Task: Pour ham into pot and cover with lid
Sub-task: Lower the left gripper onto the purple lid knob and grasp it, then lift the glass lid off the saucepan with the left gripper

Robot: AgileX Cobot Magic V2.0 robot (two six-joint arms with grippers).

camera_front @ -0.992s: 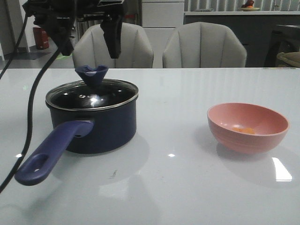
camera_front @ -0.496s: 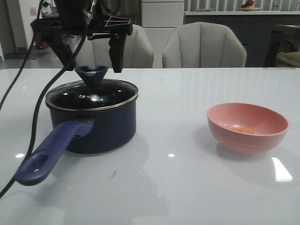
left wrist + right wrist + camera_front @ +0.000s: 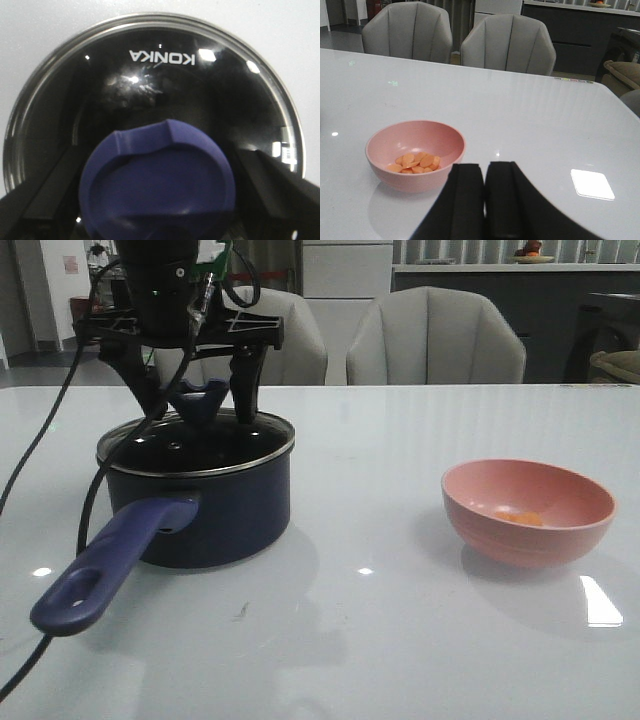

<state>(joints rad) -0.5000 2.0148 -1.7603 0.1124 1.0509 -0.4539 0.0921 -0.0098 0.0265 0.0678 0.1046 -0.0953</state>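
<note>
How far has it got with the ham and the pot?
Barely started. The ham lies in the pink bowl, nothing poured. The lid sits on the pot. In hand: the left gripper is open, one finger on each side of the knob, not gripping. The right gripper is shut, empty. Left: lift lid, pour, re-cover.

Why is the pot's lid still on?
It is on: the lid sits flat on the pot, with the open left end effector around its knob.
</note>
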